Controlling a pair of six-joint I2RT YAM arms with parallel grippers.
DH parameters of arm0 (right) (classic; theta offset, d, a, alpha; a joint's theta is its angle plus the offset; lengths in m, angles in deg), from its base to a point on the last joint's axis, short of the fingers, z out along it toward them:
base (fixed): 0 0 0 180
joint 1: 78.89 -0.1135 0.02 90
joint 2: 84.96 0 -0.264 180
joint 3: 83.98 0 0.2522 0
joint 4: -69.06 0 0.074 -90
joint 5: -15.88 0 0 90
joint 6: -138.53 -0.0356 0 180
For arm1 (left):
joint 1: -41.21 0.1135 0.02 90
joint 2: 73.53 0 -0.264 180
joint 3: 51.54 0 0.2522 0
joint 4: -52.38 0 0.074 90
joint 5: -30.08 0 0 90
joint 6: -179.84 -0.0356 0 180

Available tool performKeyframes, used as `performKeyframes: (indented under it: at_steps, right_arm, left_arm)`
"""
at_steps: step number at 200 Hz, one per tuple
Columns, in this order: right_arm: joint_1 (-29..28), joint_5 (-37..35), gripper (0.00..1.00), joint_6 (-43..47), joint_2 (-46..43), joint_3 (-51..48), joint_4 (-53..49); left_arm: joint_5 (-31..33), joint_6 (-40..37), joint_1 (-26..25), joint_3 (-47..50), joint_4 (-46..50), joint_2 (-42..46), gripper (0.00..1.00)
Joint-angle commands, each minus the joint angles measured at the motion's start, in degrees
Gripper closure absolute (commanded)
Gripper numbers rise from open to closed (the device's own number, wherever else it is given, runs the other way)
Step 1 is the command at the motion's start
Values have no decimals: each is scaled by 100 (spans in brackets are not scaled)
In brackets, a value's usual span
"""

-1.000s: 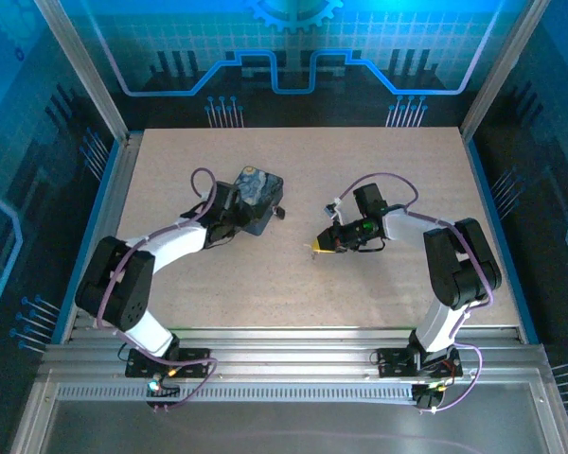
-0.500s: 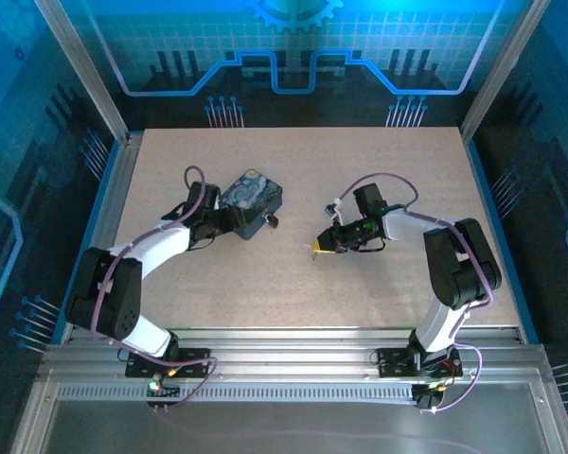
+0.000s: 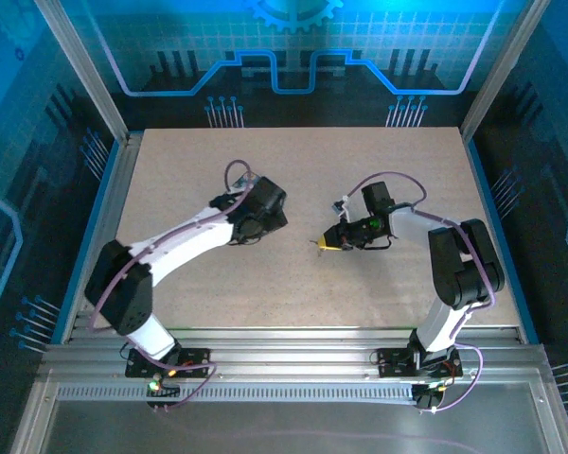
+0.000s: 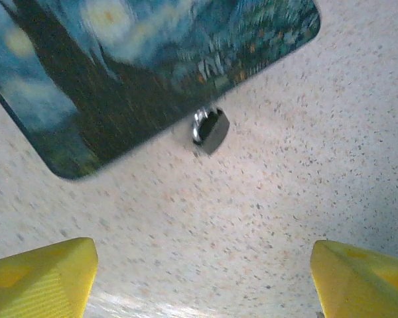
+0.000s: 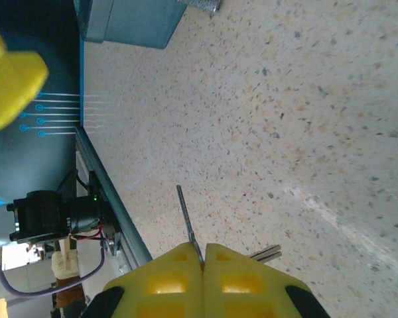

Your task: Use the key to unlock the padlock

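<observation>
A small padlock [image 4: 210, 130] with a dark body and a thin silvery shackle is seen in the left wrist view. It lies on the pale speckled worktop [image 4: 285, 172], right against the long edge of a dark blue, swirl-patterned rectangular tin [image 4: 132, 73]. Whether the shackle is hooked to the tin cannot be told, as the picture is blurred there. The padlock is found ahead of the left gripper [image 4: 202, 268], whose jaws are spread wide. One yellow fingertip [image 4: 43, 275] is seen at the lower left corner and the other at the lower right, with bare worktop between them. Nothing is held by these jaws, and neither tin nor padlock is touched by them.

In the right wrist view the jaws of the right gripper [image 5: 203, 255] are pressed together on a thin silvery metal key [image 5: 186, 215]. Its narrow blade is pushed out past the yellow pads, over the worktop. A second short piece of metal is seen beside the pads, but what it is cannot be made out.

From above, the left arm is stretched across the middle-left of the worktop. The right gripper is held just right of centre, pointing towards the left arm and clearly apart from it.
</observation>
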Motion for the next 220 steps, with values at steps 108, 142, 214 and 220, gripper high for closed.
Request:
performKeyframes:
  at_steps: [108,142,214,220]
  right_arm:
    - [510,-26,100,-31,-326,-70,-89]
    - [515,25,100,-70,-202,-99,33]
    - [505,85,100,-91,61,-82,173]
    - [503,81,100,-96,79,-78,173]
  left_arm:
    - [1095,2688,-207,-2132,1046,-2921,20]
    - [1543,2079,-25,-2054,839,-2806,20]
    - [1548,810,775,-915,-181,-1981,18]
    - [1500,748,833,-852,-265,-1940,18]
